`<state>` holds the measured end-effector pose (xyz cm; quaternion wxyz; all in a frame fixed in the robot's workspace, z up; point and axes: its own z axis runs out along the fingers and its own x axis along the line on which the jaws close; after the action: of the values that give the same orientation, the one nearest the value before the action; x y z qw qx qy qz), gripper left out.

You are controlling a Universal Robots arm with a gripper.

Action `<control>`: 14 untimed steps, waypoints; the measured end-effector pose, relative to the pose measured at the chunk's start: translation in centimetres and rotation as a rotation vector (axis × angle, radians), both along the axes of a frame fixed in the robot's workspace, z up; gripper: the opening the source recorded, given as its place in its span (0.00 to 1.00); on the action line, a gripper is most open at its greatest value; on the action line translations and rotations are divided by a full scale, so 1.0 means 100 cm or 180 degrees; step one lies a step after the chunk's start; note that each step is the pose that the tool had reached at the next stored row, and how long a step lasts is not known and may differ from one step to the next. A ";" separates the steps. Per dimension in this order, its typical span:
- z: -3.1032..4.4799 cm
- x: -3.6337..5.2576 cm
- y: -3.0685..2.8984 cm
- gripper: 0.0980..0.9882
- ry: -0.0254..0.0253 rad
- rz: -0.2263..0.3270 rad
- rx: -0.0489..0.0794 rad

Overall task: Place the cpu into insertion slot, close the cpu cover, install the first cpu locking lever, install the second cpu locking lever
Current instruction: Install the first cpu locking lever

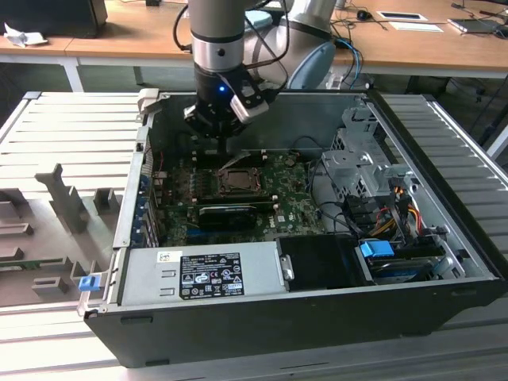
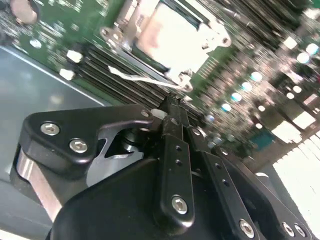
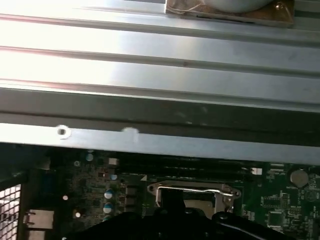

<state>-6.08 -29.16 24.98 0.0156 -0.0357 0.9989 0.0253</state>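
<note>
1. You see an open computer case (image 1: 444,262) on a ribbed metal table (image 1: 71,127).
2. A grey labelled power-supply box (image 1: 210,274) sits along the case's near wall.
3. A long black expansion card (image 1: 226,214) lies on the green motherboard (image 1: 298,210).
4. A blue clip (image 1: 87,281) rests just outside the case, at the exterior view's left.

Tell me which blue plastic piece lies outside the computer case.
The small blue clip on the grey ribbed table at the exterior view's left, by the case's corner. The larger blue tab sits inside the case, beside the drive cables.
</note>
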 end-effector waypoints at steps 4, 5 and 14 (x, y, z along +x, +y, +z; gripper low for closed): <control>-0.0035 0.0151 -0.0001 0.01 0.0000 0.0000 0.0043; -0.0041 0.0158 0.0000 0.01 0.0000 0.0000 0.0060; -0.0178 0.0201 0.0001 0.01 0.0000 0.0019 0.0107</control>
<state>-4.07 -29.15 23.21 0.0161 -0.0385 0.9982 0.0421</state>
